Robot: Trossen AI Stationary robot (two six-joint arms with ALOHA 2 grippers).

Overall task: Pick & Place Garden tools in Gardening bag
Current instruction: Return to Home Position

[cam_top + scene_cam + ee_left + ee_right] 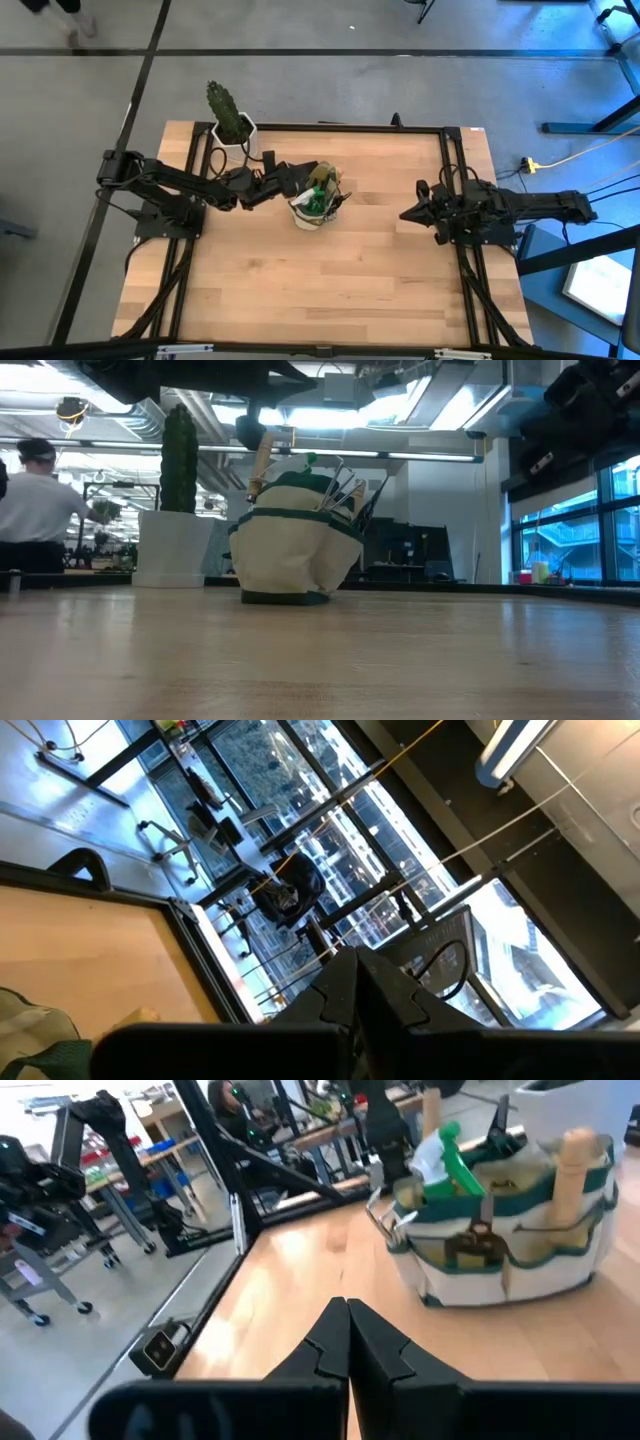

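I see the bag (302,213) mid-desk (330,285) with tools (321,193) in it. The cactus (228,112) is behind it to the left. The left gripper (303,179) is just beside the bag and the right gripper (408,213) is well apart.

A cactus (222,108) is standing upright in a white pot (240,140) at one corner of the wooden table (340,290). A person (32,510) in a white top is standing in the room beyond the table. A yellow cable (565,160) is lying on the floor just off the table's edge.

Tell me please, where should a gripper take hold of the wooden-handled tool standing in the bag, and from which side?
Grip the pale wooden handle, probably near its upper end, coming from above. It rises nearly upright over the rim of the gardening bag, while its metal part is hidden inside among other tools.
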